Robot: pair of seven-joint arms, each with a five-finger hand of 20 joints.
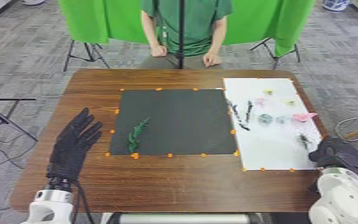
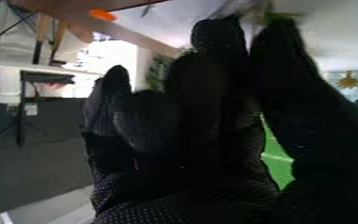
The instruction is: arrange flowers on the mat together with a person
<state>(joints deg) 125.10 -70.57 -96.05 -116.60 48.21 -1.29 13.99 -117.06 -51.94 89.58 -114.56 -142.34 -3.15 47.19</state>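
My left hand lies over the table left of the black mat, fingers straight. A green leafy sprig rests on the mat's left part. At the lower right edge of the white sheet is my right hand, beside a small dark green sprig. In the right wrist view my right hand has nearly closed fingers; blurred greenery shows between thumb and fingertips. The sheet also holds dark twigs, pale bluish flowers, a pink flower and yellow flowers.
Orange tape pieces mark the edges of the mat and sheet. The brown table extends in front of them. Thin stands are on the floor to the left, and a green cloth hangs behind the table.
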